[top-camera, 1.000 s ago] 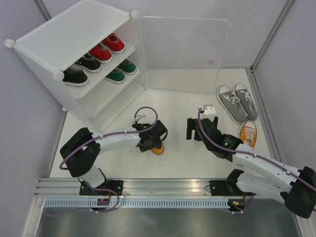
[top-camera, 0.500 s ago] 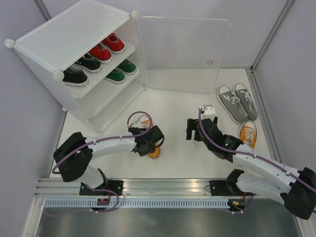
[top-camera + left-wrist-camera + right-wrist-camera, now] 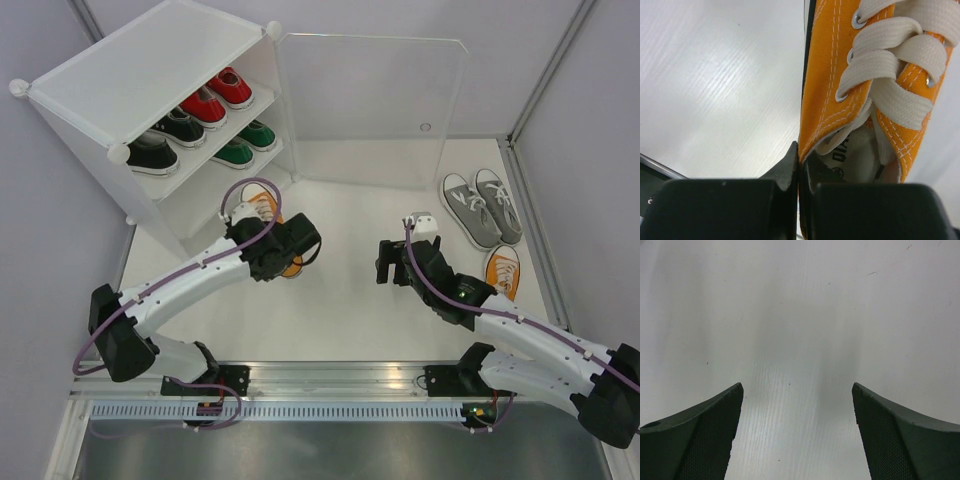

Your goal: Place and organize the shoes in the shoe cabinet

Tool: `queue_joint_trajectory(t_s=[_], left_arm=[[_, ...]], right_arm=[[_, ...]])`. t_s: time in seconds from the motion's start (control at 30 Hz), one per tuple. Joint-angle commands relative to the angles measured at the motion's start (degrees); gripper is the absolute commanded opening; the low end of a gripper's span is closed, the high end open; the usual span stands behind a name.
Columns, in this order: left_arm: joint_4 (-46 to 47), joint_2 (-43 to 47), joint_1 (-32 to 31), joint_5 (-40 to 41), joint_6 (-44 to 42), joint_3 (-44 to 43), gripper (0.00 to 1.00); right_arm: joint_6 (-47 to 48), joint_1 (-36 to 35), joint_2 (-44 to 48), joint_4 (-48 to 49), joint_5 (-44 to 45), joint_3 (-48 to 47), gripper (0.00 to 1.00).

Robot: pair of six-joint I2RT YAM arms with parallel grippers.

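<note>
left wrist view: our left claw (image 3: 799, 152) pinches the orange canvas sneaker (image 3: 827, 95) by its collar, likely for shelving; right claw (image 3: 797, 387) spread.

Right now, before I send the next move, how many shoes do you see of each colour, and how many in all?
Red shoes: 2, in the cabinet
Black shoes: 2, in the cabinet
Green shoes: 2, in the cabinet
Orange shoes: 2, with one orange shoe held in the left gripper
Grey shoes: 2, outside the cabinet
Total: 10
</note>
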State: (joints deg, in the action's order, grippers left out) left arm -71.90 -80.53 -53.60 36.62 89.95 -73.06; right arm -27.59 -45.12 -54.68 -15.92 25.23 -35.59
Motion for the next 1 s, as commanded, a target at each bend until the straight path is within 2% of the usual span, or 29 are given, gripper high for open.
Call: queue_joint_trajectory(t_s=[0.0, 0.2, 0.37, 0.57, 0.97], left_arm=[[-11.4, 2.5, 5.3, 8.4, 3.9, -3.5, 0.02], [-9.0, 2.9, 14.8, 8.3, -3.0, -6.8, 0.02], [-8.9, 2.7, 19.5, 9.1, -5.1, -8.2, 0.02], [-7.3, -0.3, 25.6, 8.6, -11.5, -11.8, 0.02], [-9.9, -5.3, 31.5, 11.9, -9.3, -15.9, 0.06]], right_arm=[[0.3, 0.3, 1.6, 1.9, -1.1, 0.3, 0.92], [0.4, 0.3, 2.2, 1.9, -2.0, 0.6, 0.93], [0.4, 0.2, 3.3, 2.2, -2.2, 1.1, 0.92], [0.4, 0.3, 3.9, 2.5, -2.5, 1.4, 0.92], [0.8, 0.2, 3.5, 3.6, -3.7, 2.2, 0.92]])
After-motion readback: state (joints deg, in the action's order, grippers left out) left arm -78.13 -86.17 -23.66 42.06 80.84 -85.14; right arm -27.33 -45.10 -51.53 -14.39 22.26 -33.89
